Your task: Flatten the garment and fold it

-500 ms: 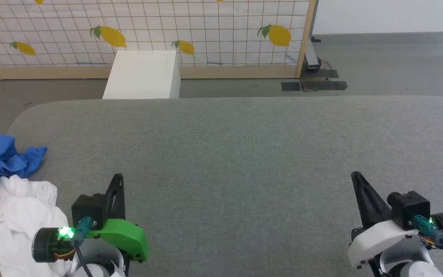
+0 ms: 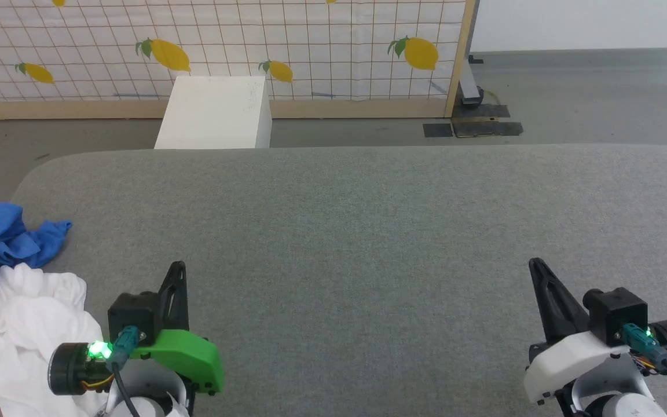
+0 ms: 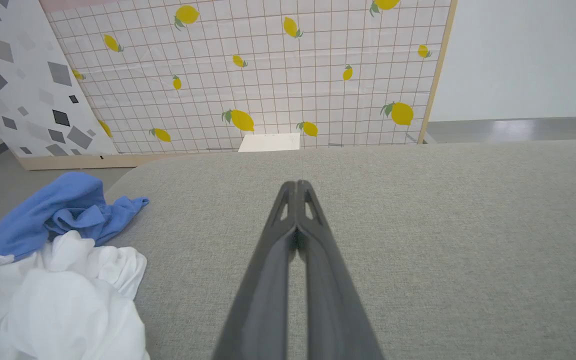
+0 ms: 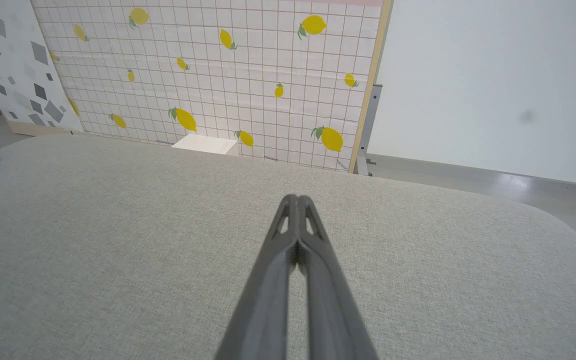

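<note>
1. Grey fabric-covered table (image 2: pixel 368 231): rounded far corners, spanning almost the full width of the head view.
2. Lemon-print grid screen (image 2: pixel 223 46): upright beyond the table's far edge, wooden frame, metal foot at its right end. Grey-and-black patterned panel (image 3: pixel 18 90) leaning just left of it in the left wrist view.
3. Grey floor (image 2: pixel 600 98): between table and screen, running on to the right under a white wall.
4. Garment (image 2: pixel 15 324): crumpled heap at the table's near left corner, cut off by the left edge of the head view. White body bunched on the near side, blue part (image 2: pixel 3 237) wadded on the far side, one blue tip lying out toward the table's middle. Neither flattened nor folded.
5. White box (image 2: pixel 215 113): on the floor against the screen's base, just past the far table edge, left of centre.
6. Left gripper (image 2: pixel 178 266): near left, green wrist cover, green lamp lit. Fingers (image 3: pixel 268 280) pressed together tip to tip, nothing between them. Just right of the white heap; fingers not touching the cloth.
7. Right gripper (image 2: pixel 535 264): near right, white wrist cover. Fingers (image 4: pixel 328 300) likewise closed and empty, well apart from the garment.
8. Dark flat plates (image 2: pixel 472 128): on the floor by the screen's foot.
</note>
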You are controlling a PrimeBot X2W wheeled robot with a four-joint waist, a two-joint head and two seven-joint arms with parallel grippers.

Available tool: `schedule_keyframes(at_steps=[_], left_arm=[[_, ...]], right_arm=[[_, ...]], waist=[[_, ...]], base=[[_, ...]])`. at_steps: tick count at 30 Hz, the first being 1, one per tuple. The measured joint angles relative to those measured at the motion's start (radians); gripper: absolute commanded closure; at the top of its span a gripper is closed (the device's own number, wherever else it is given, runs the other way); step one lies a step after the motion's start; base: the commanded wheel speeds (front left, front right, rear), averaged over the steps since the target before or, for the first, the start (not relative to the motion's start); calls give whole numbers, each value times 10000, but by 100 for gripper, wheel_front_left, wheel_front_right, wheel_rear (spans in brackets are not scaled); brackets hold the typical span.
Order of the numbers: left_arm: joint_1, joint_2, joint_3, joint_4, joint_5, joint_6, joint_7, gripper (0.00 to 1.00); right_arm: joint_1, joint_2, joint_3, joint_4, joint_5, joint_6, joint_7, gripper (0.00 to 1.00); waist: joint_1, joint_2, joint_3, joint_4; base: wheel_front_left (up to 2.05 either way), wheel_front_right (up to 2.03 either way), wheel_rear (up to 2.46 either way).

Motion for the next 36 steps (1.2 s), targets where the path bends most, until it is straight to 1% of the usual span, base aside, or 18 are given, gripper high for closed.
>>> schedule_keyframes(at_steps=[14,15,28,32,36], left_arm=[[0,0,0,0,0,0,0,100],[-2,2,-6,2,-10,-2,0,0],[-21,2,-134,169,-81,2,-61,0],[-41,2,-186,265,-138,79,-150,0],[-71,8,-251,428,-173,134,-265,0]], right_arm=[[0,0,-2,0,0,0,0,100],[2,-2,-4,4,4,0,0,0],[4,-4,-56,35,21,0,-19,0],[4,-4,-92,48,40,0,-104,0],[4,-4,-121,75,56,0,-190,0]], waist=[[0,0,0,0],[0,0,0,0],[1,0,-9,54],[1,0,-14,158],[1,0,-21,413]], base=[[0,0,0],[0,0,0],[0,0,0],[0,0,0],[0,0,0]])
